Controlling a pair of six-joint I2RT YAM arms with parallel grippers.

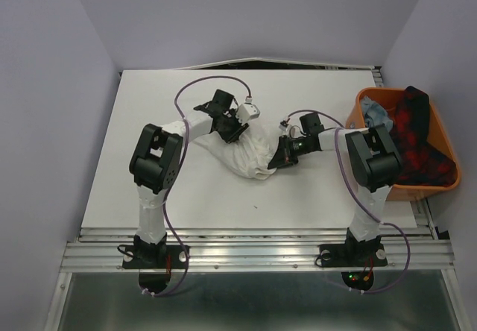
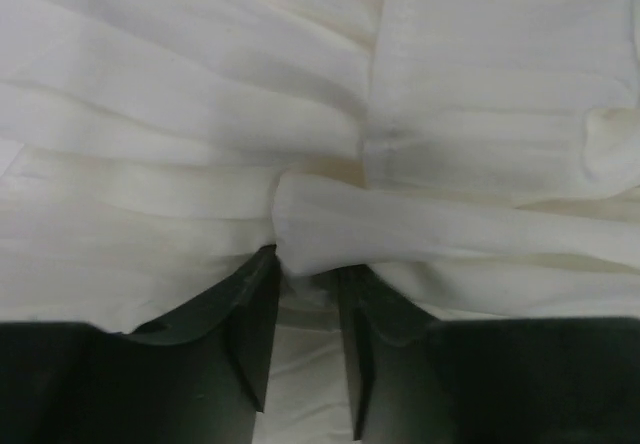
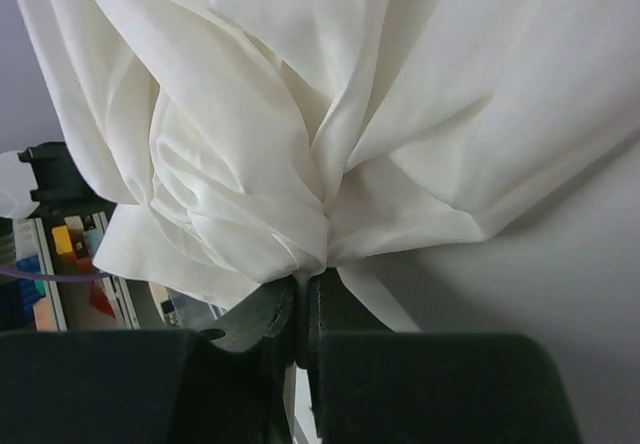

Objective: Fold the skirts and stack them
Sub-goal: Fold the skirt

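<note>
The white skirt (image 1: 248,159) lies bunched on the table between my two grippers. My left gripper (image 1: 233,131) rests on its upper left part. In the left wrist view, that gripper (image 2: 308,264) has its jaws apart, with a loose fold of the white skirt (image 2: 200,114) at their tips. My right gripper (image 1: 277,159) is at the cloth's right side. In the right wrist view, that gripper (image 3: 305,279) is shut on a gathered pinch of the white skirt (image 3: 300,114), which hangs in folds. The plaid skirt (image 1: 414,137) and the denim skirt (image 1: 375,112) lie in the tub.
An orange plastic tub (image 1: 417,191) stands at the table's right edge, beside the right arm's elbow. The white table (image 1: 149,122) is enclosed by lilac walls at the back and on both sides. Metal rails run along its near edge.
</note>
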